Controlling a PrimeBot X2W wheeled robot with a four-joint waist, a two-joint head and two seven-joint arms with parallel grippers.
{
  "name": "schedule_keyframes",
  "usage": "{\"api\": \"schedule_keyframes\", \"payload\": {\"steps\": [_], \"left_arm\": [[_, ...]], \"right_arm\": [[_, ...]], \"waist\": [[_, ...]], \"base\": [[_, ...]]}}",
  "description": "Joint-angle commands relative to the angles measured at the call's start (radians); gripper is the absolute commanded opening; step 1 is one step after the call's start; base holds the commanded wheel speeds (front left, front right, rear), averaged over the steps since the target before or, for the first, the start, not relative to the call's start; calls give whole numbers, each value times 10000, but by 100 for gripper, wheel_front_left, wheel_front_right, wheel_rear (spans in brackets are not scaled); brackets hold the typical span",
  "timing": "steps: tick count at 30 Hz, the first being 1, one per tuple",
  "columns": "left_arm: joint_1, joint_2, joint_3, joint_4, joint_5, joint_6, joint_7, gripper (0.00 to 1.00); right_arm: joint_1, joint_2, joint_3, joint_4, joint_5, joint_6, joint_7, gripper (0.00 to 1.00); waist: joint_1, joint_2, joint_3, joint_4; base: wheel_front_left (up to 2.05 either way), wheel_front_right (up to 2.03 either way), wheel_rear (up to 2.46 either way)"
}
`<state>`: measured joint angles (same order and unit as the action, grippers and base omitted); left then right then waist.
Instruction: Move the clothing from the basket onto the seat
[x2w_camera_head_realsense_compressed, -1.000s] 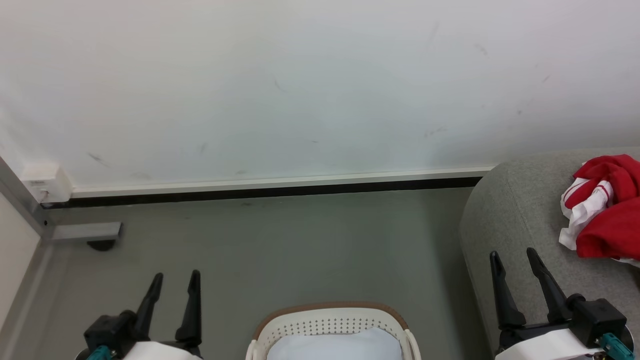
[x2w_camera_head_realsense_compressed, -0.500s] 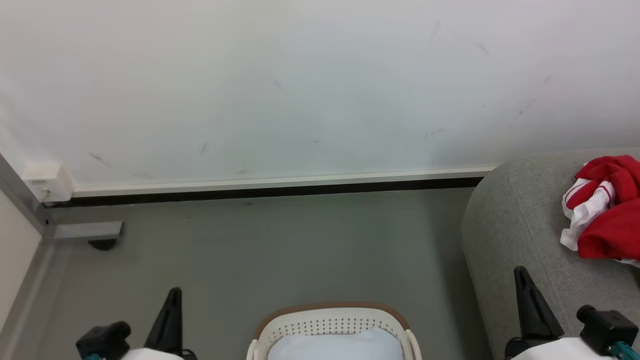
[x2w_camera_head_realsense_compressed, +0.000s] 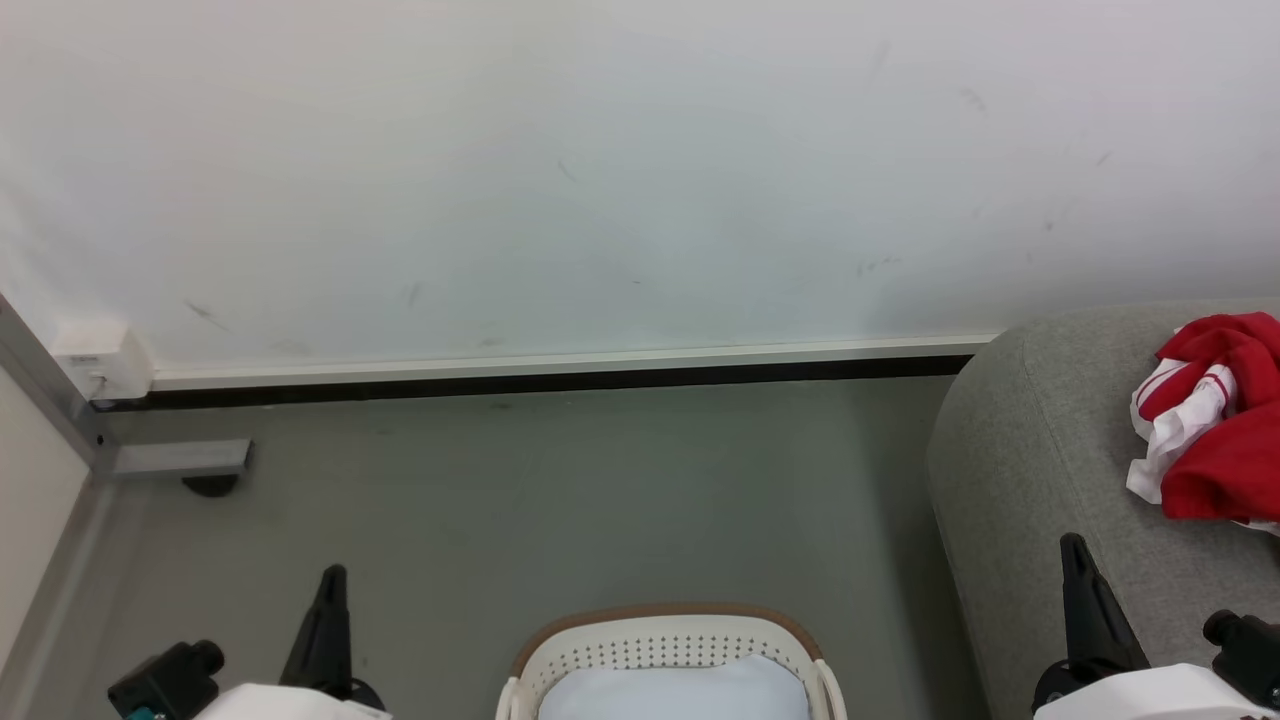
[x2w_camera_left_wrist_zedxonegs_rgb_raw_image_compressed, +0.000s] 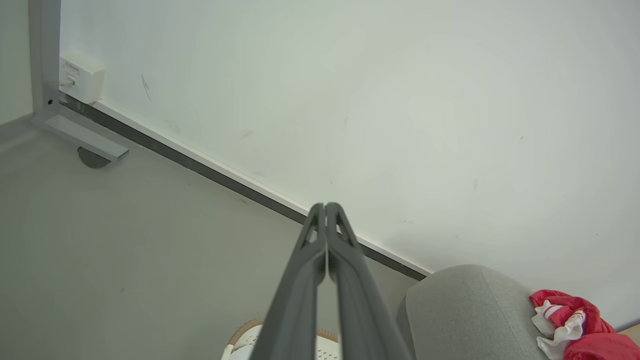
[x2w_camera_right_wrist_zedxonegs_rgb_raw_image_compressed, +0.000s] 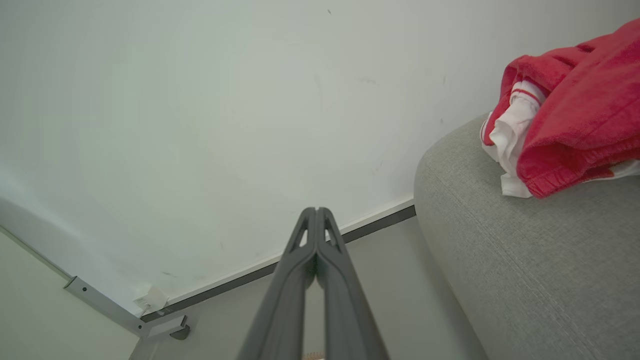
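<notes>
1. The floor (x2w_camera_head_realsense_compressed: 600, 500) runs ahead of both my hands to the wall (x2w_camera_head_realsense_compressed: 600, 180).
2. The sofa (x2w_camera_head_realsense_compressed: 1020, 450) sits just beside my right hand, on its outer side. I judge it stands this close so that a drop-off needs only a short swing.
3. The basket (x2w_camera_head_realsense_compressed: 660, 612) stands on the floor between my two hands, low and near my body, where either arm could reach in. I see its brown rim and the white liner (x2w_camera_head_realsense_compressed: 670, 690), with no red cloth in that part. The near part is cut off, so I cannot call it emptied.
4. The red clothes (x2w_camera_head_realsense_compressed: 1215, 440) lie bunched on top of the sofa, ahead of my right hand and further out, well apart from it. They sit crumpled, as dropped cloth would.
5. My left hand (x2w_camera_left_wrist_zedxonegs_rgb_raw_image_compressed: 325, 207) has its fingers pressed together on nothing, pointing at the wall.
6. My right hand (x2w_camera_right_wrist_zedxonegs_rgb_raw_image_compressed: 316, 210) is the same: fingers together, nothing between them. With the clothes on the sofa, I read both hands as parked and the task as at or near its end.
</notes>
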<state>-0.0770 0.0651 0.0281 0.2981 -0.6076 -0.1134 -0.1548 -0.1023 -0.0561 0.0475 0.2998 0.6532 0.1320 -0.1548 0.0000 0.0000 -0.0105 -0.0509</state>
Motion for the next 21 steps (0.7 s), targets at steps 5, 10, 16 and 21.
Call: {"api": "schedule_keyframes", "payload": {"steps": [5,10,16,21], "left_arm": [[-207,15,125,-327,-1035,98,239,0],[-209,2,179,-439,-1734,153,423,0],[-215,-9,231,-530,-2395,203,595,0],[-224,-18,283,-616,-3022,247,771,0]], "right_arm": [[-263,-34,-180,-186,982,-5,234,0],[-274,-46,-274,-207,1666,-6,412,0],[-285,-60,-363,-227,2314,-7,576,0],[-293,-77,-440,-247,2935,-8,729,0]], "waist": [[0,0,4,27],[0,0,8,51],[0,0,12,76],[0,0,16,100]], "base": [[0,0,0],[0,0,0],[0,0,0],[0,0,0]]}}
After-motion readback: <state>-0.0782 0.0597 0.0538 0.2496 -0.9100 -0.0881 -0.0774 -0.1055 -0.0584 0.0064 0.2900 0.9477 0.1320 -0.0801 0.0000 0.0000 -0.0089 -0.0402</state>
